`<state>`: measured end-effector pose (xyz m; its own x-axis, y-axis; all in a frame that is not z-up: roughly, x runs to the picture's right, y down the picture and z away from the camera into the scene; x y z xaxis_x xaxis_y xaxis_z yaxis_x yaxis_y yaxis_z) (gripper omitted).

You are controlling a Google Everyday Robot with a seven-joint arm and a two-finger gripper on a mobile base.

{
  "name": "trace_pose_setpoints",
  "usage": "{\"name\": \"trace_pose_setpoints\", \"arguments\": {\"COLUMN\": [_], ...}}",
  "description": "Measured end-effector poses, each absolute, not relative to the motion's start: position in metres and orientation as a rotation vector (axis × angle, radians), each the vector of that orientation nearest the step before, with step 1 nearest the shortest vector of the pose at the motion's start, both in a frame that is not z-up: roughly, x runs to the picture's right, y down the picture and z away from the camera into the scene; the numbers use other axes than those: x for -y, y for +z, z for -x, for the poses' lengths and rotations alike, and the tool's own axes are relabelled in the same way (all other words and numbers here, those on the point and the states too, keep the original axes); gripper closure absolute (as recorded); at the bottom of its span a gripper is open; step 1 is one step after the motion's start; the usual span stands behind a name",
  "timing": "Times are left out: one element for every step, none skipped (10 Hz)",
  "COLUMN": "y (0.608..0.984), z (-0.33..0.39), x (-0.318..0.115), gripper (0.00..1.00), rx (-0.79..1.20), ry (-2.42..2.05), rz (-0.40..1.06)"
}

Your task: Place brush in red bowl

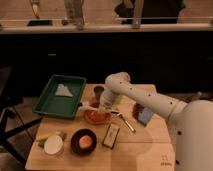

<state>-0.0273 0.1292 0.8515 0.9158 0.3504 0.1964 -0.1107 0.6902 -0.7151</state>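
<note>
The red bowl [96, 118] sits on the wooden table [150, 145], left of centre. My gripper [103, 106] hangs just over the bowl's far rim, at the end of the white arm [145, 100] that reaches in from the right. A slim white piece, which looks like the brush [86, 106], sticks out to the left from under the gripper, across the bowl's left rim. Its head end is hidden by the gripper. I cannot see whether the gripper holds it.
A green tray [50, 102] with a white cloth [63, 90] stands at the left. A small dark cup [98, 91] is behind the bowl. A metal fork [125, 122], a dark-and-cream block [111, 135], a dark brown bowl [84, 141] holding an orange thing, a white round thing [53, 145] and a blue item [145, 115] lie around.
</note>
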Motion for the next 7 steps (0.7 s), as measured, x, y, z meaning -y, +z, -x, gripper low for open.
{"name": "trace_pose_setpoints", "arguments": {"y": [0.8517, 0.8519, 0.8522, 0.8522, 0.8522, 0.8521, 0.8525], "z": [0.0278, 0.0284, 0.0274, 0.0275, 0.0278, 0.0276, 0.0268], "x": [-0.1289, -0.1291, -0.1288, -0.1286, -0.1286, -0.1283, -0.1289], "gripper": [0.97, 0.93, 0.82, 0.72, 0.62, 0.52, 0.42], "rx": [0.336, 0.339, 0.344, 0.347, 0.349, 0.352, 0.355], "ry": [0.266, 0.268, 0.272, 0.273, 0.273, 0.275, 0.276], "rz": [0.772, 0.774, 0.777, 0.780, 0.782, 0.784, 0.790]}}
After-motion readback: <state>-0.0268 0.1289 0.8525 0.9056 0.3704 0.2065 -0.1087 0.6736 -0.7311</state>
